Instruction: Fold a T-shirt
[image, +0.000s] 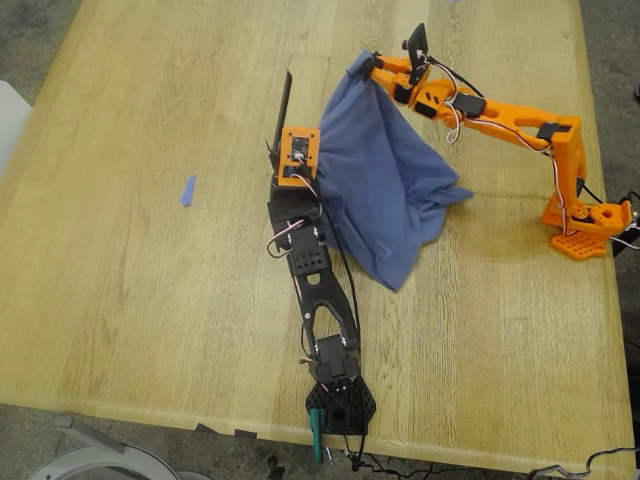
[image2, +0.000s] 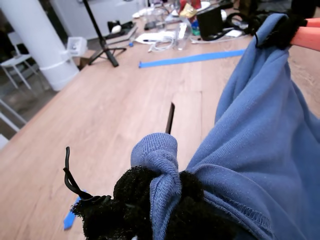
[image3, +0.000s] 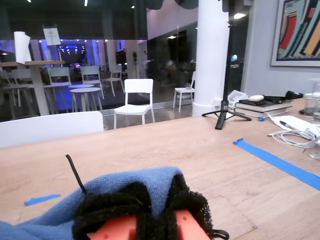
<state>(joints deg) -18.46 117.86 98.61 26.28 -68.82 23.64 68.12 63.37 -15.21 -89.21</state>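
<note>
Both pincers are clamped on the T-shirt (image: 385, 190). My first gripper (image2: 162, 200), on the black arm (image: 320, 280) that runs up the middle of the exterior view, has its fuzzy black pads (image2: 135, 197) pressed together on a bunched hem. My second gripper (image3: 150, 210), on the orange arm (image: 500, 115) at the exterior view's upper right, pinches another edge between black-padded orange fingers (image3: 117, 230).

The T-shirt hangs between the two pincers, just right of centre in the exterior view. Its upper edge is stretched from one pincer to the other; the rest sags in a crumpled mass whose lower folds lie on the counter (image: 150, 250). No print shows.

Surroundings:
- A small blue scrap (image: 187, 190) lies on the counter at the exterior view's left, well apart from the shirt.
- The black arm's base (image: 340, 405) sits at the counter's near edge; the orange base (image: 585, 225) is at the exterior view's right edge.
- A thin black cable tie (image2: 70, 177) juts beside the first pincer.
- Blue tape strip (image2: 190, 58), tripod (image2: 102, 37) and desk clutter lie at the counter's far side in the first wrist view.
- White chair (image3: 135, 100) and pillar (image3: 211, 55) stand beyond the counter in the second wrist view.

The black arm's links lie directly against the shirt's edge on the exterior view's left side, hiding part of it.
</note>
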